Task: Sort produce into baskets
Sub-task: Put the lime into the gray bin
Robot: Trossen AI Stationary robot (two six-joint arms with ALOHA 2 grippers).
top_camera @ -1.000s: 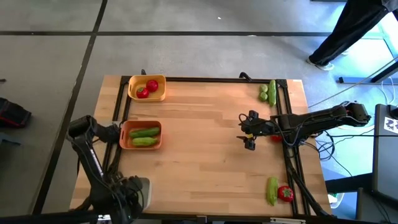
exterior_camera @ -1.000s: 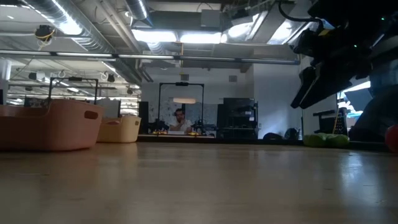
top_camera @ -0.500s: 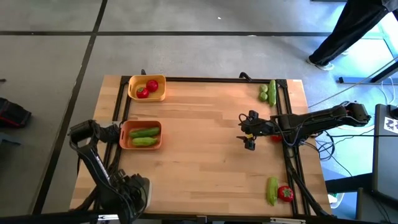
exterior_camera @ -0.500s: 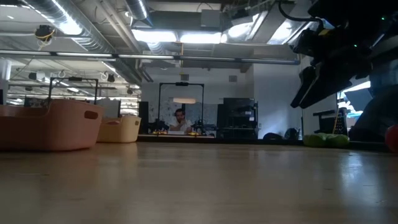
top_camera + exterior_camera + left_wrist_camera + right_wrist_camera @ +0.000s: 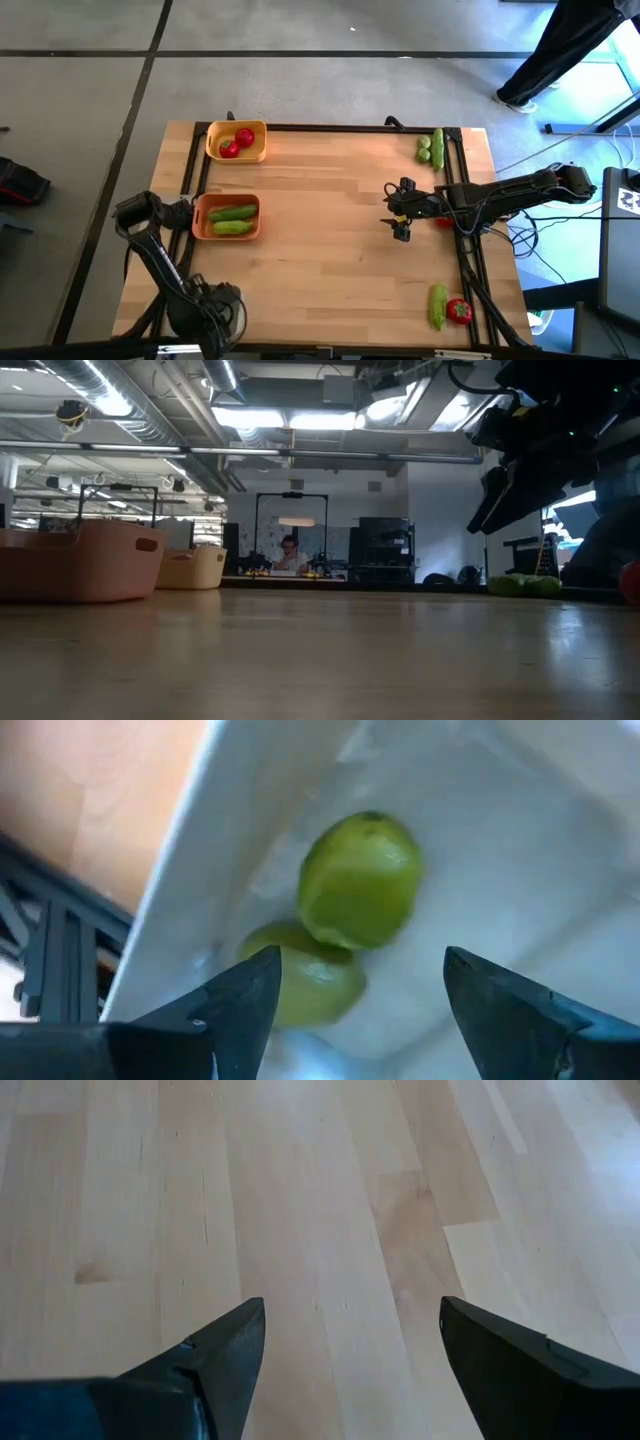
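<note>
My left gripper (image 5: 360, 965) is open above the white-grey basket (image 5: 250, 810) at the table's near left, where two limes (image 5: 360, 880) lie on its floor; my arm hides most of that basket in the high view (image 5: 232, 298). My right gripper (image 5: 400, 213) is open and empty over bare wood at the right middle, also seen in the low view (image 5: 500, 495). The yellow basket (image 5: 236, 141) holds red tomatoes. The orange basket (image 5: 227, 216) holds two cucumbers.
Two limes and a cucumber (image 5: 431, 147) lie at the far right. A cucumber (image 5: 437, 305) and a tomato (image 5: 459, 311) lie at the near right. Another tomato (image 5: 443, 222) shows under my right arm. A black frame runs along the table's edges. A person stands beyond the far right corner.
My left arm has shifted a little toward the table's right over the white-grey basket and now covers more of it. My right arm has kept still.
</note>
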